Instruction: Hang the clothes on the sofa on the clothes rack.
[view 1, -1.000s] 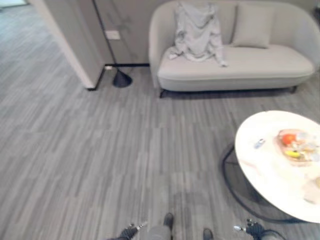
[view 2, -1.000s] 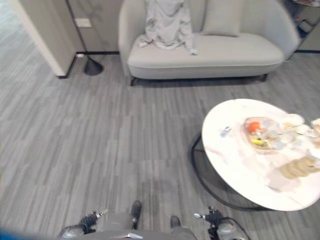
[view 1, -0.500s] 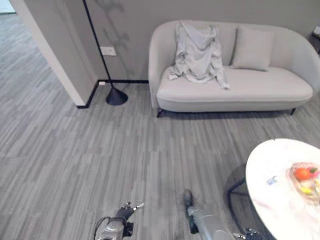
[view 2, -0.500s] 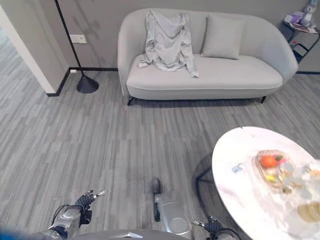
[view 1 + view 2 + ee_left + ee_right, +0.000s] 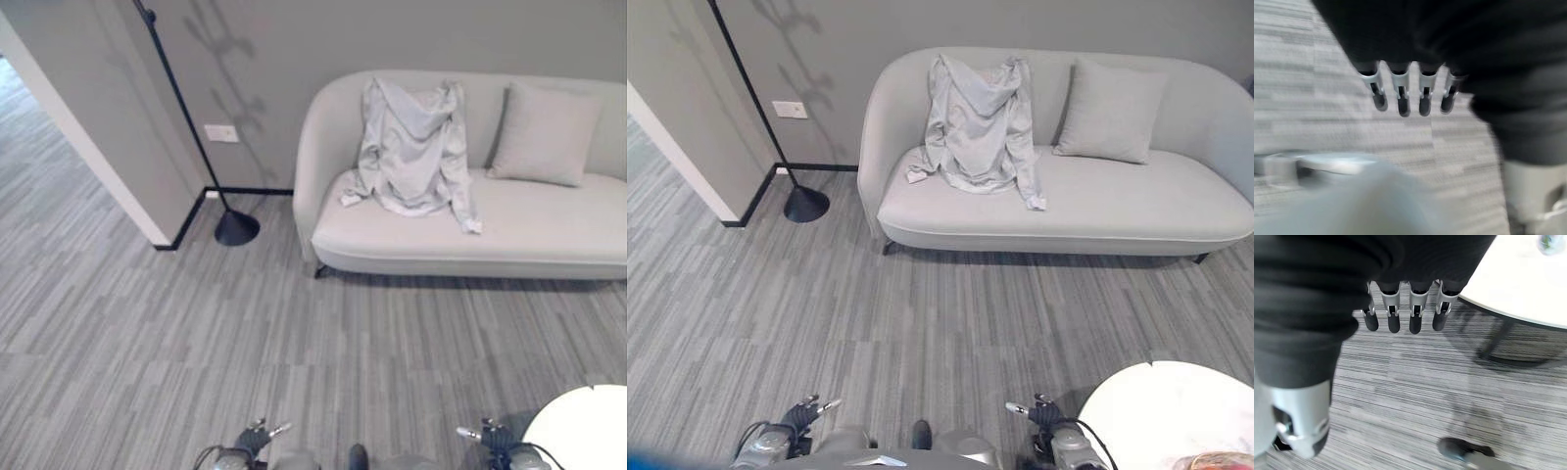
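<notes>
Across the grey plank floor (image 5: pixel 823 313) from me, the garment (image 5: pixel 978 127) I have to hang is draped over the backrest of the sofa (image 5: pixel 1087 211), toward its left end, with its lower hem and both sleeves spilling onto the seat cushion. A pillow (image 5: pixel 1109 110) leans against the backrest just beside it. The clothes rack's black pole (image 5: pixel 181 103) rises from a round base (image 5: pixel 237 228) on the floor near the sofa's left arm, by the wall corner.

My worries from here: the garment is loose and slumped, so I judge a grab at one fold could lift only a sleeve and leave the rest dragging or slipping off. The pillow sits close enough that a wide reach might snag it too. The rack stands on a small base, so I'd guess a hard pull or bump while hooking the cloth could tip it. The round white table (image 5: pixel 1161 411) sits close by my right side, and a careless swing of that arm could clip its edge.

Both hands hang low, well apart from the sofa. My left hand (image 5: pixel 1410 93) has its fingers straight and relaxed over bare floor, holding nothing. My right hand (image 5: pixel 1403 313) looks the same, fingers extended, empty, touching nothing, with the table rim near it.
</notes>
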